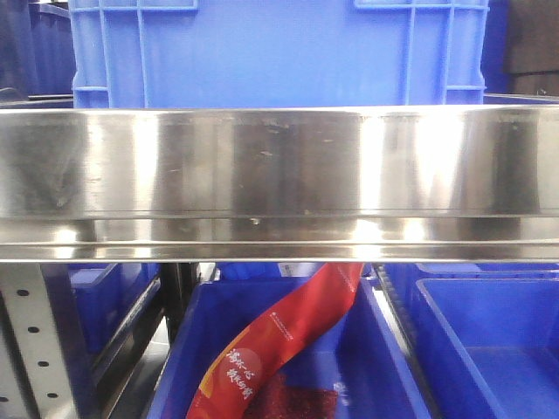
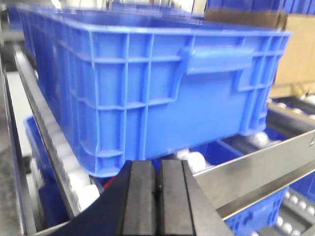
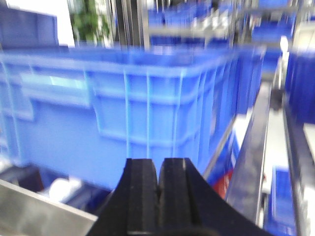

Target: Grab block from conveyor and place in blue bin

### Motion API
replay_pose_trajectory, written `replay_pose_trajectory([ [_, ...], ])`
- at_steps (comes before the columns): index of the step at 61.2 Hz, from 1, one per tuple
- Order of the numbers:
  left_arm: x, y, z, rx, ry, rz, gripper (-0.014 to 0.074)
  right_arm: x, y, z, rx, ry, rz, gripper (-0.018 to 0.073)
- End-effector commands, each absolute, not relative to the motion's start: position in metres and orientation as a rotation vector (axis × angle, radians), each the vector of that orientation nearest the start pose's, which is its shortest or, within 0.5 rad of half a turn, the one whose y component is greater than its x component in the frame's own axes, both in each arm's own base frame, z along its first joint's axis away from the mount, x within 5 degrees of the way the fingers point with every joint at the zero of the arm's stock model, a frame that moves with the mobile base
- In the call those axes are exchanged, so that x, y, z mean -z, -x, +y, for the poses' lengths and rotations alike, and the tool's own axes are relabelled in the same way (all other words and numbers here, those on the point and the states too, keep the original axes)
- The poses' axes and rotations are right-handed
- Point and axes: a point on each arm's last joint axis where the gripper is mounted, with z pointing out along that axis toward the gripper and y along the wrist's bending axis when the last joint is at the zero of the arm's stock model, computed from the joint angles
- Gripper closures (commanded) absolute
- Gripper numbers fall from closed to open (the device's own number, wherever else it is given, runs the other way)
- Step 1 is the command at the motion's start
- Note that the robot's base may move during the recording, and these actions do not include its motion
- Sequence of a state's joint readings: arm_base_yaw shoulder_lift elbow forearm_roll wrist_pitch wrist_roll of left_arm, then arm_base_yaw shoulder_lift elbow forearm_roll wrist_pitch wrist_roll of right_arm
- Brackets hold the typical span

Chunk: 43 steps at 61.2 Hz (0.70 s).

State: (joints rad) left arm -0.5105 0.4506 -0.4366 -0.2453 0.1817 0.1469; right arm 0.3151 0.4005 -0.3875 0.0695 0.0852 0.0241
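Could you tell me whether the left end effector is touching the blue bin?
Apart: the left wrist view shows the shut left end effector short of the blue bin, with rollers visible between.

Crate (image 1: 279,52) sits behind & above metal rail (image 1: 279,175); under rail, bins (image 1: 489,349), w/ a packet (image 1: 279,340) in middle one.

Shiny steel rail (image 1: 279,183), perforated metal upright (image 1: 35,340), cardboard boxes (image 2: 295,54), green plant (image 3: 91,19), white rollers (image 2: 197,160)

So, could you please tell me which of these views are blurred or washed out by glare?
Right wrist view: somewhat soft and hazy, blue crate still clear. Front view: sharp, but bright glare bands on the steel rail. Left wrist view: mostly crisp on the blue crate, slightly soft toward the background.
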Motion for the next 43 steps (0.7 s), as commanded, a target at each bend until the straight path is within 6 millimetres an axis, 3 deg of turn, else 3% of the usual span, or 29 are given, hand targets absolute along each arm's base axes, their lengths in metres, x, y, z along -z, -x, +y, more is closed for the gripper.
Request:
replay_pose_trajectory([
  [1, -0.317, -0.080, -0.049, 0.503, -0.362, 1.595, 0.0707, -0.311, -0.086, 0.028, -0.309, 0.183, 1.537, 0.0721],
  [33, -0.321, -0.074, -0.045, 0.509, -0.348, 1.544, 0.0707, -0.311, -0.084, 0.027, -0.310, 0.176, 1.520, 0.0721],
  [43, -0.321, -0.074, -0.045, 0.509, -0.348, 1.544, 0.0707, -0.288, -0.076, 0.014, -0.208, 0.078, 1.517, 0.0721],
])
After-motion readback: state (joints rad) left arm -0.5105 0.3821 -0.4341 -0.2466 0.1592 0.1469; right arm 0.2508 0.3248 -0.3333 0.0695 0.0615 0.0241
